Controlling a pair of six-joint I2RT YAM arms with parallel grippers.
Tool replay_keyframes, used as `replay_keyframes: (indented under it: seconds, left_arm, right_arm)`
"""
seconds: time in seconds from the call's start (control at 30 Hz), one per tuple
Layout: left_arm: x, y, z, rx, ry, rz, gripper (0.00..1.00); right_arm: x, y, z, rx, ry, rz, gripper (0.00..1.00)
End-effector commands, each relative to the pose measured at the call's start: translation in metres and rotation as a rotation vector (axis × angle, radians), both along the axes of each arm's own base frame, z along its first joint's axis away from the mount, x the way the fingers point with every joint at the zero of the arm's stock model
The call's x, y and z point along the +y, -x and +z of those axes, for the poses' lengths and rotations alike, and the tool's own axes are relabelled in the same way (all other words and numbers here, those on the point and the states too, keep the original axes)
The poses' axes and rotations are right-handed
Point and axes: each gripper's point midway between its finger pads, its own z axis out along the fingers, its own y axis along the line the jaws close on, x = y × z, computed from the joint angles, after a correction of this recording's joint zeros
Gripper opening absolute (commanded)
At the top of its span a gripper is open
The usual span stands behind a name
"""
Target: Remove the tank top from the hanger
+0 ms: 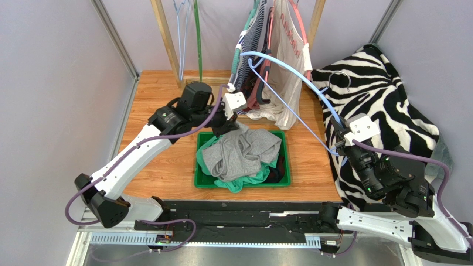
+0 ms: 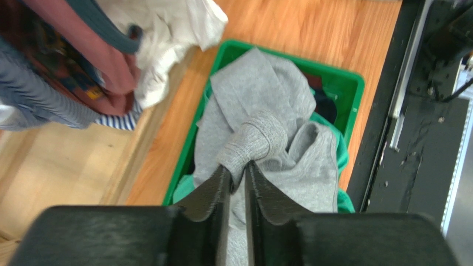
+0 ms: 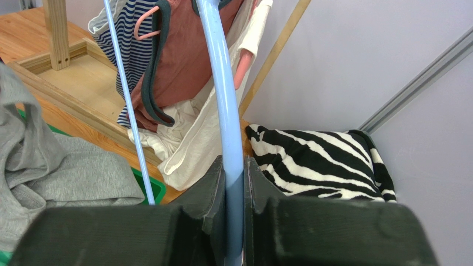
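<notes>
My left gripper (image 1: 225,125) is closed on a bunched fold of the grey tank top (image 1: 238,152), the cloth pinched tight between the fingers just above the green bin (image 1: 198,163). Most of the garment lies heaped in that bin on top of a green piece of clothing. I hold it low and over the bin so the fabric collects there and does not spill onto the table (image 1: 161,100). My right gripper (image 1: 340,136) is clamped on the light blue hanger (image 1: 294,71), its thick arm squeezed between the jaws. It holds the frame up and to the right, away from the bin, so hanger and cloth are drawn apart. From above the hanger looks bare, so I judge the tank top is off it. The thin lower bar does slant down close to the grey cloth in my right wrist view, though, and I cannot tell whether it touches. Behind the bin the wooden rack (image 1: 166,39) carries other clothes, a striped one, a rust-coloured one and a cream top (image 1: 288,50). They hang just beside my left wrist and near the hanger's far shoulder tip, and they are the likeliest things to snag. A zebra-print blanket (image 1: 383,105) lies under my right arm, well apart from the bin.
</notes>
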Motion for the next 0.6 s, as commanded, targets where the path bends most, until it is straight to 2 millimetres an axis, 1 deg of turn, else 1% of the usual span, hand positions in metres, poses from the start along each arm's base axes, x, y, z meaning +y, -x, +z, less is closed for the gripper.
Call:
replay_keyframes:
  seconds: [0.0, 0.1, 0.13, 0.17, 0.23, 0.3, 0.33, 0.37, 0.43, 0.47, 0.5, 0.57]
  left_arm:
    - [-0.005, -0.001, -0.037, 0.065, -0.074, -0.017, 0.28]
    - [-0.007, -0.009, -0.06, 0.1, -0.122, 0.005, 0.3]
    - [-0.007, -0.012, -0.067, 0.108, -0.138, 0.013, 0.31]
    - [-0.008, -0.013, -0.077, 0.122, -0.158, 0.005, 0.36]
    - [-0.008, -0.013, -0.094, 0.142, -0.185, 0.0, 0.38]
    - [-0.008, -0.012, -0.113, 0.168, -0.216, -0.002, 0.48]
    - [-0.008, -0.011, -0.118, 0.175, -0.222, -0.006, 0.52]
    - [-0.01, -0.008, -0.125, 0.184, -0.235, -0.019, 0.61]
    - [-0.009, -0.001, -0.141, 0.199, -0.261, -0.027, 0.71]
    - [-0.013, 0.007, -0.145, 0.191, -0.269, -0.049, 0.8]
    - [-0.011, 0.012, -0.158, 0.192, -0.29, -0.052, 0.82]
    - [-0.016, 0.025, -0.169, 0.174, -0.311, -0.091, 0.84]
  right_arm:
    - [-0.012, 0.003, 0.013, -0.024, -0.097, -0.022, 0.0]
    - [-0.021, 0.008, 0.016, -0.03, -0.138, -0.016, 0.0]
    - [-0.02, 0.009, 0.015, -0.028, -0.139, -0.006, 0.0]
    - [-0.022, 0.01, 0.015, -0.027, -0.147, 0.0, 0.0]
    - [-0.02, 0.011, 0.01, -0.02, -0.129, 0.011, 0.0]
    - [-0.02, 0.011, 0.007, -0.018, -0.125, 0.012, 0.0]
    - [-0.02, 0.011, 0.007, -0.018, -0.12, 0.015, 0.0]
    - [-0.019, 0.011, 0.006, -0.017, -0.117, 0.018, 0.0]
    - [-0.019, 0.011, 0.005, -0.017, -0.108, 0.016, 0.0]
    - [-0.019, 0.011, 0.005, -0.018, -0.105, 0.017, 0.0]
    - [-0.019, 0.011, 0.006, -0.019, -0.105, 0.019, 0.0]
    - [-0.019, 0.012, 0.007, -0.02, -0.107, 0.027, 0.0]
